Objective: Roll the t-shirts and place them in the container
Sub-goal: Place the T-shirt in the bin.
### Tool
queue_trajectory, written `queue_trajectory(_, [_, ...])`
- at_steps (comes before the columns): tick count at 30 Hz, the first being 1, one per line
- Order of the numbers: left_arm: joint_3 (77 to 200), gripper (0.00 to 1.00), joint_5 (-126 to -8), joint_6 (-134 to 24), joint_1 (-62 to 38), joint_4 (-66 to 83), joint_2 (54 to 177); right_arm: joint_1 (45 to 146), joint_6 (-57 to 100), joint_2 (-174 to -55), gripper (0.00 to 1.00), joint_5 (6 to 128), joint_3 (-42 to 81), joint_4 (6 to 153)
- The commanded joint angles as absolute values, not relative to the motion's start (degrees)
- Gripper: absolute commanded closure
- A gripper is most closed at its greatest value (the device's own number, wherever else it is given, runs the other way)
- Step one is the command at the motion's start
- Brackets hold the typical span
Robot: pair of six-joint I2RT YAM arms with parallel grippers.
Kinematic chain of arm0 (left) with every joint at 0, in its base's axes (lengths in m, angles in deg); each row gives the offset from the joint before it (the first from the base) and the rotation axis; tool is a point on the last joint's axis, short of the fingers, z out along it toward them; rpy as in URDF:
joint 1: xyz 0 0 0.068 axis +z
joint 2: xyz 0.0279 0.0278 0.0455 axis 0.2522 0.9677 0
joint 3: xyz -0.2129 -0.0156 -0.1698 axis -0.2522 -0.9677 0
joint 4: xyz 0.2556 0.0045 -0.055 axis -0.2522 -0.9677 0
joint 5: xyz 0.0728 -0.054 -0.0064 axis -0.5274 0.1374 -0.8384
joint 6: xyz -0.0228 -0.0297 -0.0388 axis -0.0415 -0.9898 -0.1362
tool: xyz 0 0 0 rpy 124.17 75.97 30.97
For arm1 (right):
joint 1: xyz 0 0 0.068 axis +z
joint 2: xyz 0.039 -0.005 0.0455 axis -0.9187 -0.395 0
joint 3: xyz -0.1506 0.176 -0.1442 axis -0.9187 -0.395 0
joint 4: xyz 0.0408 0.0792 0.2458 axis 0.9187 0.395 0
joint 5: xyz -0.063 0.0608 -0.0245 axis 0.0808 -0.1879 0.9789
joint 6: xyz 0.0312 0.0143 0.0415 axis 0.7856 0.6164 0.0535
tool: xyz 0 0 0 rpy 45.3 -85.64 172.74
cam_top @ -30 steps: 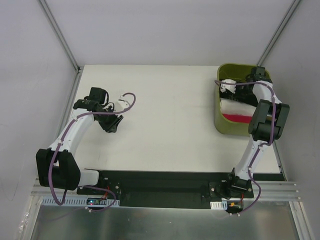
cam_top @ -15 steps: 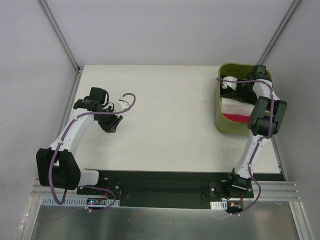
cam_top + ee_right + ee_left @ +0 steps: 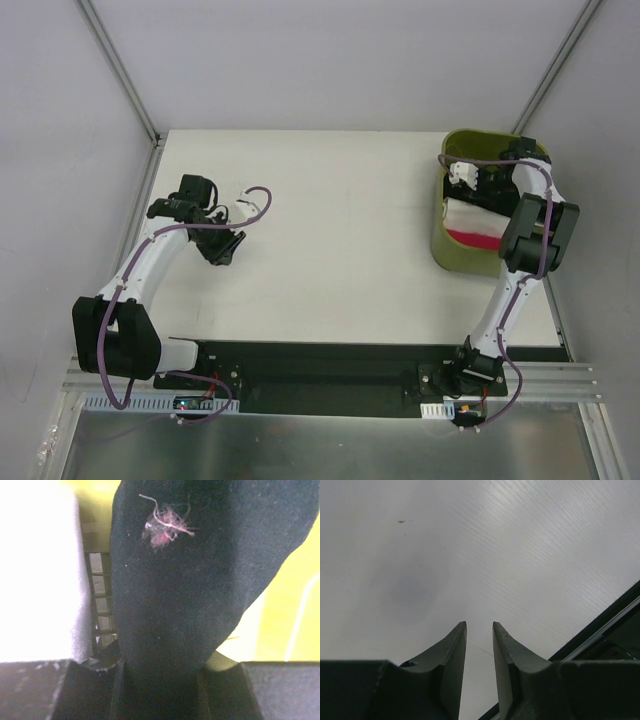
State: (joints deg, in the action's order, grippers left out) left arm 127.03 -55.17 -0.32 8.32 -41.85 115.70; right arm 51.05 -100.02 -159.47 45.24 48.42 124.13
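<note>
Fabric of the black t-shirt (image 3: pixel 190 590) fills the middle of the right wrist view, rising from the lower centre to the top edge. The right gripper (image 3: pixel 165 680) is clamped on its lower end, and the cloth passes down between the fingers. A small lint tuft (image 3: pixel 166 526) of pink and pale threads clings to the cloth near the top centre. A white cloth (image 3: pixel 40 570) fills the left side of that view, with a slotted stretch of wall showing between it and the black cloth. Yellow-green plastic shows at the right.

From above, the right arm reaches into the olive-green bin (image 3: pixel 437 235) at the upper right of the frame, and the right gripper (image 3: pixel 470 178) sits inside its far end. The white cloth (image 3: pixel 478 214) and a red cloth (image 3: pixel 470 236) lie nearer in the same bin. Whether these two are shirts cannot be told.

At the left of the overhead frame, the left gripper (image 3: pixel 225 247) hangs over the white table (image 3: pixel 340 220), well apart from the bin. In its wrist view the left gripper (image 3: pixel 480 645) shows a narrow gap between the fingers, with only bare table surface behind it and nothing held.
</note>
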Motion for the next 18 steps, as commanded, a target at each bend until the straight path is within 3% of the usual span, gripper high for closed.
queue_trajectory(1, [127.6, 0.73, -55.9, 0.9, 8.7, -43.2, 115.9, 49.8, -135.3, -158.2, 0.99, 45.5, 45.2, 133.3])
queue_trajectory(4, [127.9, 0.73, -55.8, 1.0, 8.7, -43.2, 116.5, 49.9, -134.9, -158.4, 0.99, 46.4, 44.1, 132.8])
queue_trajectory(5, [128.0, 0.73, -55.8, 1.0, 8.6, -43.2, 116.7, 49.9, -135.2, -158.2, 0.77, 47.7, 43.5, 132.8])
queue_trajectory(7, [128.3, 0.73, -55.7, 1.0, 8.7, -43.2, 116.6, 50.3, -134.9, -157.4, 0.48, 48.7, 43.0, 132.4])
queue_trajectory(8, [128.3, 0.73, -55.6, 1.0, 8.7, -43.2, 116.5, 50.4, -133.1, -156.3, 0.25, 48.7, 43.1, 132.2])
queue_trajectory(9, [128.4, 0.73, -55.4, 1.0, 8.7, -43.2, 116.5, 50.3, -131.9, -155.6, 0.09, 48.2, 43.4, 131.3])
queue_trajectory(10, [128.4, 0.73, -54.9, 1.1, 8.7, -43.0, 116.4, 50.3, -130.5, -154.8, 0.04, 47.9, 43.8, 130.9])
queue_trajectory(18, [128.6, 0.73, -52.1, 1.7, 8.7, -39.5, 116.3, 49.0, -124.6, -142.4, 0.04, 46.5, 43.2, 131.4])
